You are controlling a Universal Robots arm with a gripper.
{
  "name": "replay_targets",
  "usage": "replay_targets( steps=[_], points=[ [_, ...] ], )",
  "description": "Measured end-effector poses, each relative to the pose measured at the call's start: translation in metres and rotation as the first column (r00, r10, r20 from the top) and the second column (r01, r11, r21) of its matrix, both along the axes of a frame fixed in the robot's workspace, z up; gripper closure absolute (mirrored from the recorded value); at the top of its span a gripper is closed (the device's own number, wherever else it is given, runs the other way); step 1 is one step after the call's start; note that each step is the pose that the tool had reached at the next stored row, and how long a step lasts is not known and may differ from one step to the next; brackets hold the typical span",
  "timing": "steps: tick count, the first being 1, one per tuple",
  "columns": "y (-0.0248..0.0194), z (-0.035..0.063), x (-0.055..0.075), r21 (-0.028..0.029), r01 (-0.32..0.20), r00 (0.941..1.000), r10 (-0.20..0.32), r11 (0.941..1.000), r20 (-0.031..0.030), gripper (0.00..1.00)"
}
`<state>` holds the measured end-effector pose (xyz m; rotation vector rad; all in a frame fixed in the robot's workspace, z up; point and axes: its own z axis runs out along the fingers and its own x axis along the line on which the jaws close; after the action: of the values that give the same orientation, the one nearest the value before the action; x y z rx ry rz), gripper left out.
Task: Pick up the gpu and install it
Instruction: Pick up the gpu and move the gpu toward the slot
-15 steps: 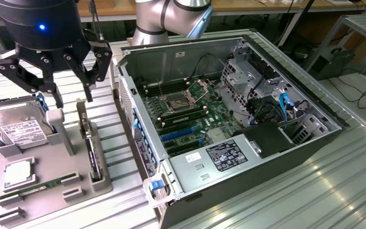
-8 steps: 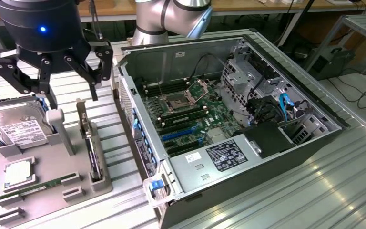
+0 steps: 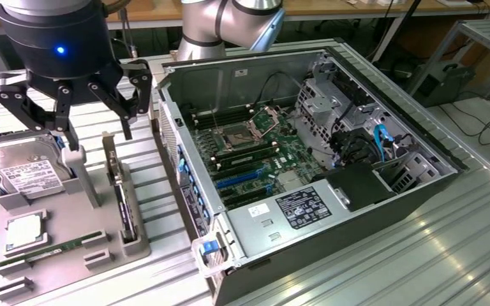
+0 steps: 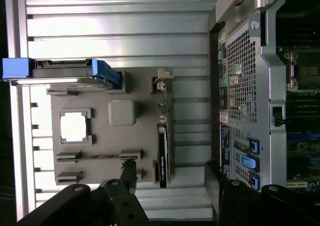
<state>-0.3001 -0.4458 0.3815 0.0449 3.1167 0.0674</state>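
Silver and white-labelled, a hard drive (image 3: 25, 171) is sitting in the grey tray (image 3: 68, 220), below the pincer and toward the exterior view's left of it. The pincer (image 3: 100, 138) is hanging above the tray with its jaws spread wide, gripping nothing. The gpu (image 3: 125, 203) is standing on edge in its tray slot, just below the pincer's fingertips; in the wrist view it is lying between the two fingers, touching neither. Toward the exterior view's right of the pincer, the opened computer case (image 3: 356, 252) is lying on its side, motherboard (image 3: 258, 150) showing.

gpu (image 3: 126, 207) edge-on — fan face hidden; hard drive label (image 3: 30, 176) print too small to read.
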Motion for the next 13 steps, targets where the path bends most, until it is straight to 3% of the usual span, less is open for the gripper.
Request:
replay_targets(
  steps=[13],
  points=[
    [0.0000,-0.0049,0.0000,-0.0001,0.000,1.0000,0.000,1.0000,-0.0002,0.34]
  ],
)
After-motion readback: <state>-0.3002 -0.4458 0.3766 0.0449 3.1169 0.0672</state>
